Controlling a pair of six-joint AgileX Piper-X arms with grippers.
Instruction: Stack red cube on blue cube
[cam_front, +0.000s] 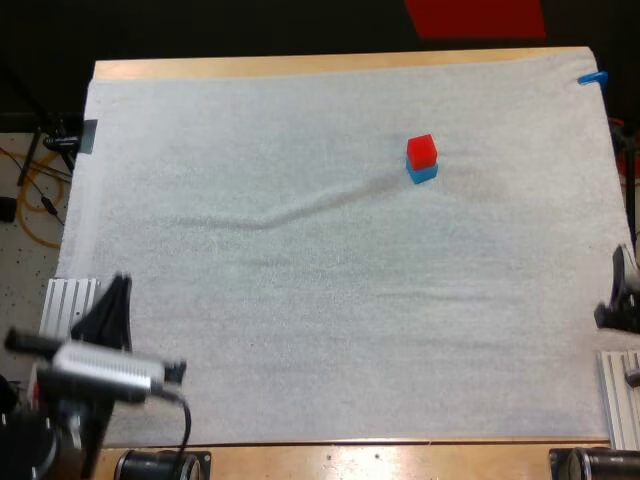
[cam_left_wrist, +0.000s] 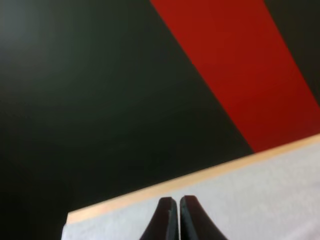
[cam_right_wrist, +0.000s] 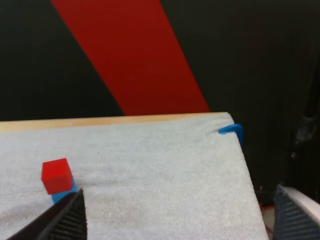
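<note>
The wooden table (cam_front: 300, 66) holds a big white mat (cam_front: 300, 300). The left gripper (cam_left_wrist: 176, 220) is at the near left corner, its fingers pressed together on nothing. The right gripper (cam_right_wrist: 177, 205) is at the right side with its fingers wide apart, and it is the nearer one. The red cube (cam_front: 421, 150) sits on top of the blue cube (cam_front: 423, 173), ahead of the right gripper and to its left.

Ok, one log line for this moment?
stack: red cube atop blue cube | left pincer shut, empty | right pincer open, clear of cubes

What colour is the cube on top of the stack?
The top cube is red, resting on the blue cube; the high view shows it best.
</note>
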